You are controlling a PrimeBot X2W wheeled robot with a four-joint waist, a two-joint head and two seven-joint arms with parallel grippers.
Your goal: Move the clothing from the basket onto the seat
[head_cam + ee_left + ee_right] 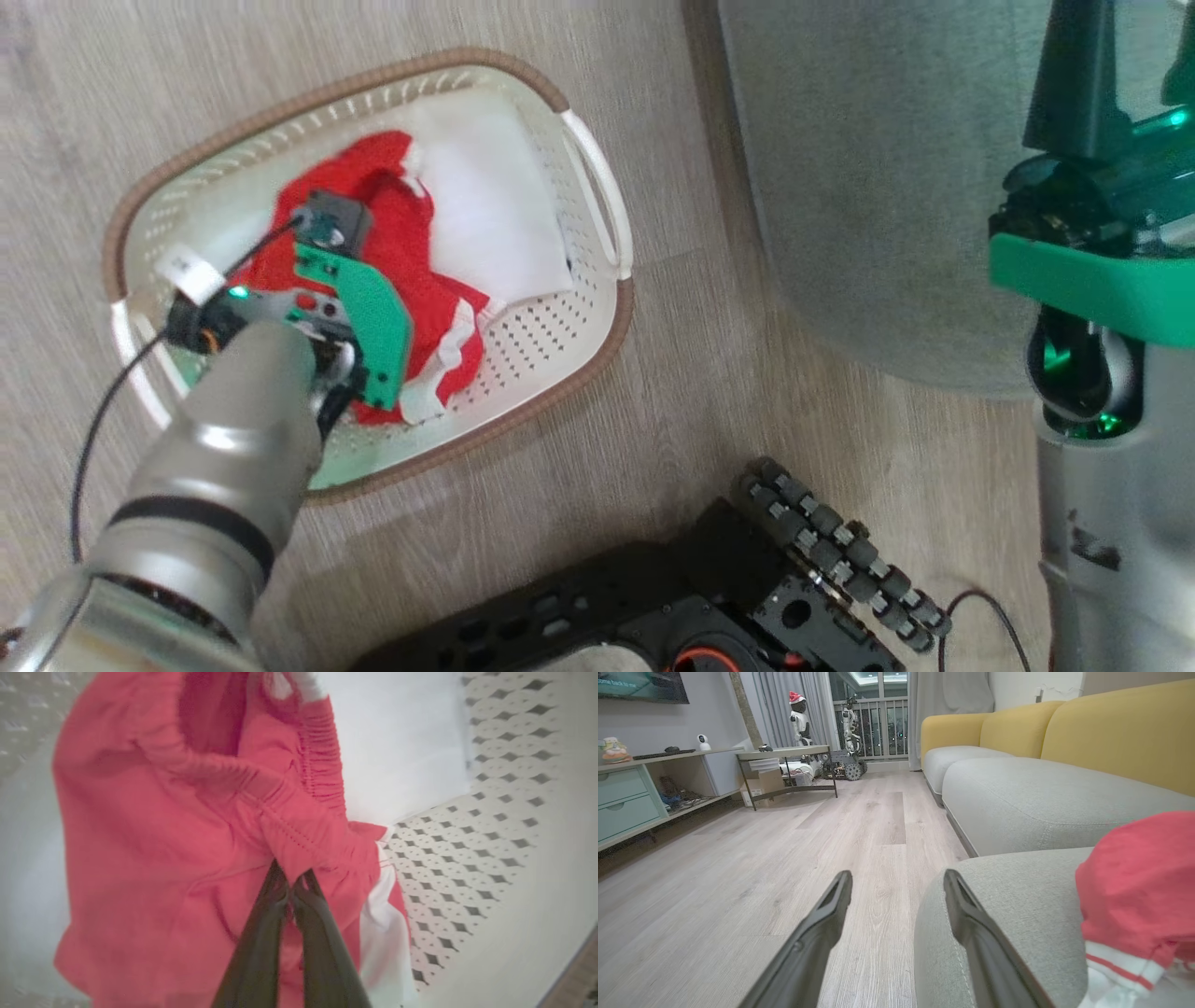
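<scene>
Pinching a gathered fold of a red garment [163, 858] with the left gripper [290, 884], jaws closed right down on the cloth, inside the basket [541, 341] at 10 o'clock in the head view. Lying toward the basket's 8 o'clock end, with a white cloth at the garment's 1 o'clock and perforated wall close along its 5 o'clock side. Bounded all round by a brown rim, with white handles at the 3 and 8 o'clock ends. Open wood floor [691, 392] between basket and seat [868, 187], the two apart; seat's rounded edge at 2 o'clock, curving down toward 4. Black wheeled base [644, 597] at 6 o'clock, near the basket rim but not touching. Holding the right gripper [897, 877] wide open and empty at the seat's edge, one finger over floor, the other over grey cushion, with a long run of floor toward 12 o'clock in the right wrist view. Resting on the seat at 4 o'clock there, a second red garment [1139, 886] with white striped trim. Counted: two red garments, one basket, two handles, two grippers.
</scene>
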